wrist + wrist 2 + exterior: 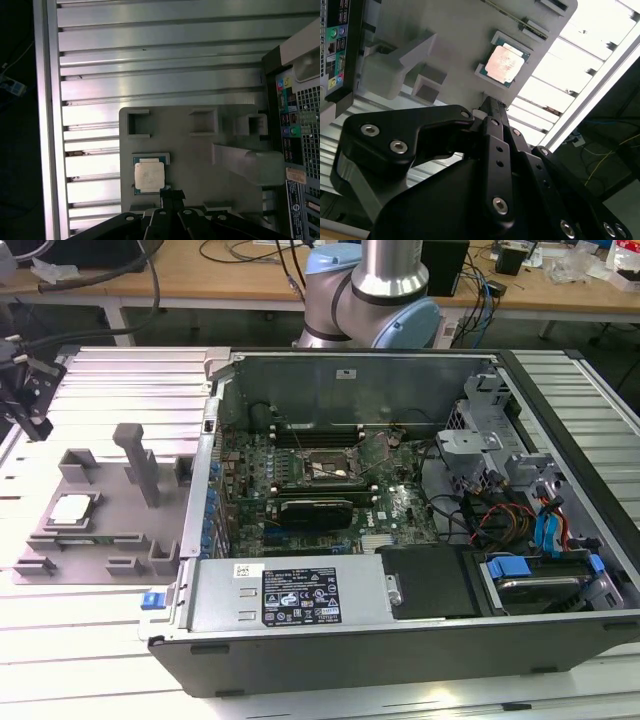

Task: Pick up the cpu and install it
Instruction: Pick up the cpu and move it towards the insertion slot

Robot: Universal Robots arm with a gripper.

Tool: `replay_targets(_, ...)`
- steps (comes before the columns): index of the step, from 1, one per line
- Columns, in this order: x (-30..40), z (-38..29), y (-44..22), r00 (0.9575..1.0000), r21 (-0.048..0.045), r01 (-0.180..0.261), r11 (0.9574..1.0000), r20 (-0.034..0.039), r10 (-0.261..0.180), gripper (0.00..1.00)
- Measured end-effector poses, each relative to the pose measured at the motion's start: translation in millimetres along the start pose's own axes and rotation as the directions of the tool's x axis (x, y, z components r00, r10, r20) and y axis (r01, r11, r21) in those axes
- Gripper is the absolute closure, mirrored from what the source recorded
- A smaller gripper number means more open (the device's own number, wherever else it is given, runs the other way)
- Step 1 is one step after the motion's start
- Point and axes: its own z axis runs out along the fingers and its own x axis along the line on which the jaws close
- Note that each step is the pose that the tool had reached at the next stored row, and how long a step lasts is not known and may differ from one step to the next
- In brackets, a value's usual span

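Note:
The cpu [72,508] is a small square chip with a shiny silver top, lying flat in a pocket of the grey fixture plate [105,535] at the exterior view's left. My gripper [36,422] hangs above the far left corner of that plate, apart from the chip. In the second wrist view the black fingers [492,117] lie together in a narrow point with nothing between them, and the cpu [505,62] lies a short way beyond the tip. In the first wrist view the cpu [149,176] sits just past the gripper [170,194].
An open computer case [400,640] lies right of the fixture, its motherboard showing a black socket frame [325,468]. Grey upright blocks [138,462] stand on the fixture plate. The ribbed metal table [90,660] runs under everything. The arm's base [370,300] stands behind the case.

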Motion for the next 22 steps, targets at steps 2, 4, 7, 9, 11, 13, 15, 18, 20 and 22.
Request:
replay_targets(2,0.1,2.9,-0.2,1.0,0.0,0.0,1.0,-0.0001,0.0,0.89)
replay_targets(4,0.2,7.1,-0.4,1.0,0.0,0.0,1.0,0.0,0.0,0.89)
replay_targets(7,0.3,10.0,-0.5,1.0,0.0001,0.0,1.0,0.0,0.0,0.89)
replay_targets(9,0.4,12.0,-0.6,1.0,0.0001,0.0,1.0,0.0,0.0,0.89)
replay_targets(11,0.4,14.2,-0.7,1.0,0.0,0.0,1.0,0.0,0.0,0.89)
replay_targets(13,0.5,15.8,-0.8,1.0,0.0,0.0,1.0,0.0,0.0,0.89)
replay_targets(15,0.5,17.0,-0.9,1.0,0.0001,0.0,1.0,-0.0001,0.0,0.89)
replay_targets(18,0.6,20.0,-1.0,1.0,0.0001,0.0,1.0,-0.0001,0.0,0.89)
replay_targets(20,0.6,22.6,-1.2,1.0,0.0001,0.0,1.0,0.0,0.0,0.89)
replay_targets(22,0.7,24.1,-1.2,1.0,0.0,0.0,1.0,0.0001,0.0,0.89)
